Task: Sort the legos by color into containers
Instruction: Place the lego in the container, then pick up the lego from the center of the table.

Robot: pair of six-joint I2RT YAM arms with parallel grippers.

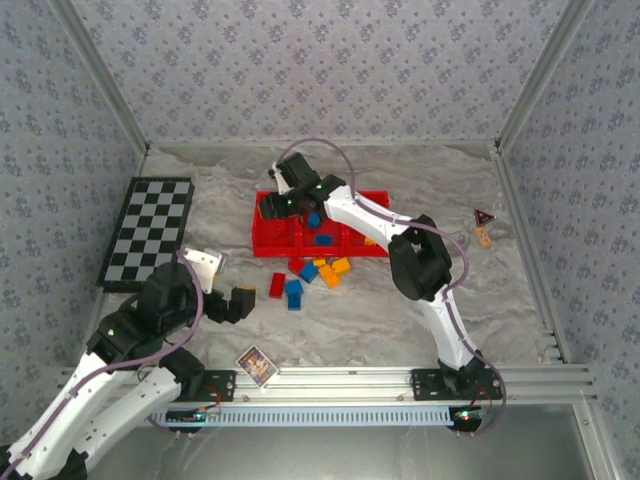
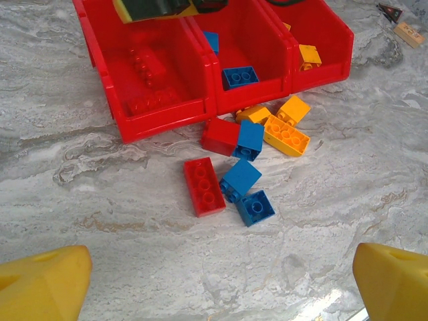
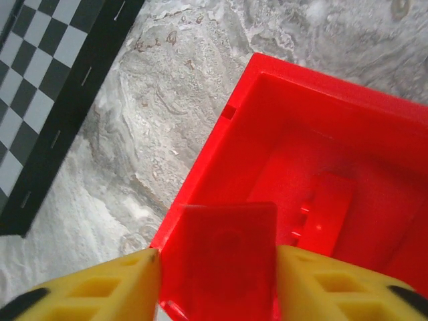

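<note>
Noting for the log: your right gripper (image 3: 221, 271) is opening to let go of a red brick (image 3: 227, 251). It hangs at the outer wall of the left compartment (image 3: 348, 167) of the tray (image 3: 210, 157), on the side toward the checkered board (image 3: 40, 100). A sorted red brick (image 3: 331, 214) already lies inside. (Obs. A)

Agreed. You are in the drop step for red. Judgement: the red brick sits over the rim, not the middle. As you part the fingers, it may tip out onto the table. (Obs. B)

Your left gripper (image 2: 214, 287) is spread wide with nothing in it, hovering near the loose legos (image 2: 244, 160), which lie just in front of the tray. I count two red, three blue and three orange there. (Obs. A)

The middle compartment holds a blue brick (image 2: 239, 77), the right one an orange brick (image 2: 309, 55), so you look partway through. A likely next pick is the long red brick (image 2: 204, 186). Its left side is free, but a blue one crowds its right. (Obs. B)
</note>
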